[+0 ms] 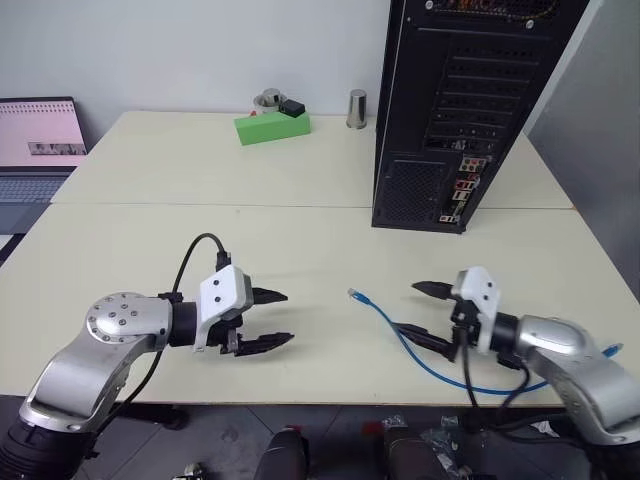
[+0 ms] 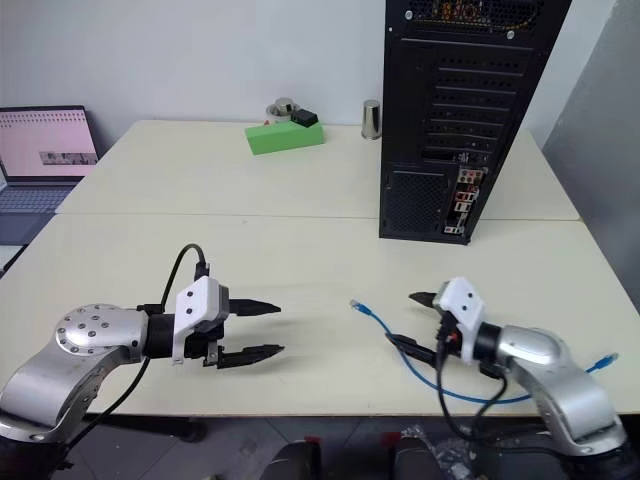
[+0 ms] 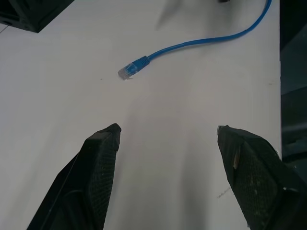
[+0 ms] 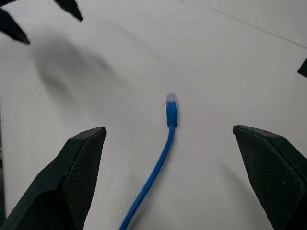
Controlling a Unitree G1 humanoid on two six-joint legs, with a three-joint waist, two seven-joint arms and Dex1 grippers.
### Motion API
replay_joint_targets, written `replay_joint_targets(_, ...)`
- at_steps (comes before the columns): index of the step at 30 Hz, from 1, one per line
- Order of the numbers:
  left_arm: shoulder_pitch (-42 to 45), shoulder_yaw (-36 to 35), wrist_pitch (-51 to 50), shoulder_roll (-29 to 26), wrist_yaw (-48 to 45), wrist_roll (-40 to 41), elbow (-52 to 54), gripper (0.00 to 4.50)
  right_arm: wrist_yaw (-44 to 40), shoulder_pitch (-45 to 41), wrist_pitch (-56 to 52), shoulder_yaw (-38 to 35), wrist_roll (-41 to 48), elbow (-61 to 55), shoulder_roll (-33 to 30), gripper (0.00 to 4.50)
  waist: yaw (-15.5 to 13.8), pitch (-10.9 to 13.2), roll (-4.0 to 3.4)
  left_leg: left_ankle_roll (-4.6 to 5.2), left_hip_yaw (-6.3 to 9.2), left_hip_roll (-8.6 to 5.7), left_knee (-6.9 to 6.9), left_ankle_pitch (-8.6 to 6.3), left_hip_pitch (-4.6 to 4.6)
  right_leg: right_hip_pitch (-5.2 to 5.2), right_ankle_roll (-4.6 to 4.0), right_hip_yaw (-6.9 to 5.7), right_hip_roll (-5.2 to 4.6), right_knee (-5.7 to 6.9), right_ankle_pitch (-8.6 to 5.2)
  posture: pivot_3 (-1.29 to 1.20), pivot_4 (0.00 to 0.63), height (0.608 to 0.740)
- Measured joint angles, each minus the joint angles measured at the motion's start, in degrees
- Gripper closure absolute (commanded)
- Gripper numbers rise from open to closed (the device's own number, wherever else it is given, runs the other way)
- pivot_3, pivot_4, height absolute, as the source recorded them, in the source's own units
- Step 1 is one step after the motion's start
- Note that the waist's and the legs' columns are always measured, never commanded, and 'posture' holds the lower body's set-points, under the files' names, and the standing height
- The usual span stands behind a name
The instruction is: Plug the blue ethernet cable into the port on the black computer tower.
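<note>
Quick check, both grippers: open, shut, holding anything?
Left gripper: open, empty, above the table.
Right gripper: open, empty, the blue ethernet cable lying on the table between its fingers, not gripped.

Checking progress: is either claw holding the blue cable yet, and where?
Nothing is held. Both the left claw and right claw are open; the blue ethernet cable lies loose on the table.

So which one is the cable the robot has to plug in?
Find the black computer tower standing at the back of the table. Come toward the front edge, between the two end effectors. The blue ethernet cable lies there, the one thin bright-blue cord, with a small clear plug at its tip.
</note>
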State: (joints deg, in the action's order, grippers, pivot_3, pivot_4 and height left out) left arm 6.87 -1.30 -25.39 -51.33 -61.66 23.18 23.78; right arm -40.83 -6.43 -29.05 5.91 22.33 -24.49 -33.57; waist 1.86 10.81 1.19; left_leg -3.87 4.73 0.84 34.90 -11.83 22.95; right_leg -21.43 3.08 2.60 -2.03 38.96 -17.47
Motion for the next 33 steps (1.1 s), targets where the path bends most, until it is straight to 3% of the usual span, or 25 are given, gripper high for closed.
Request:
replay_joint_targets(6,1.4,0.1,0.1,0.1,-0.2,-0.1,-0.3,1.04,4.6,-3.4,0.9,5.4,-5.9,8.8,7.1,0.01,0.0,0.0,0.0,0.0,-0.01,-0.01,0.01,0.0,0.0,-0.01,-0.01,0.01,-0.01,0.01,0.0,0.0,0.15,0.74)
replay_joint_targets(13,1.8,0.2,1.1,0.4,-0.3,-0.2,-1.3,1.04,4.9,-4.7,1.8,7.8,-10.4,12.6,7.5,0.01,0.0,0.0,0.0,0.0,0.0,0.0,0.0,0.0,-0.01,0.0,-0.01,-0.01,0.0,0.03,0.01,0.0,0.15,0.74)
replay_joint_targets(17,1.9,0.4,1.1,1.7,-0.2,-0.1,-1.3,1.04,4.9,-5.1,1.2,8.0,-12.0,12.4,7.4,0.75,0.0,0.0,0.0,0.0,0.0,0.0,0.0,0.0,-0.02,0.0,-0.01,0.0,0.0,0.03,0.01,0.0,0.15,0.74)
replay_joint_targets(30,4.6,3.1,2.0,3.6,-0.3,-0.7,-3.7,1.04,3.3,-6.0,1.2,10.0,-14.5,11.7,7.1,4.03,0.1,0.0,0.02,0.0,0.01,0.0,0.01,0.0,-0.03,0.01,-0.01,-0.02,0.01,0.04,0.01,0.0,0.15,0.74)
replay_joint_targets(33,5.4,3.6,2.1,4.2,-0.3,-1.1,-4.7,1.04,2.4,-6.4,2.2,10.5,-15.0,12.2,7.1,4.49,0.1,0.0,0.02,0.0,0.01,0.0,0.01,0.0,-0.03,0.01,-0.01,-0.01,0.01,0.04,0.01,0.0,0.15,0.74)
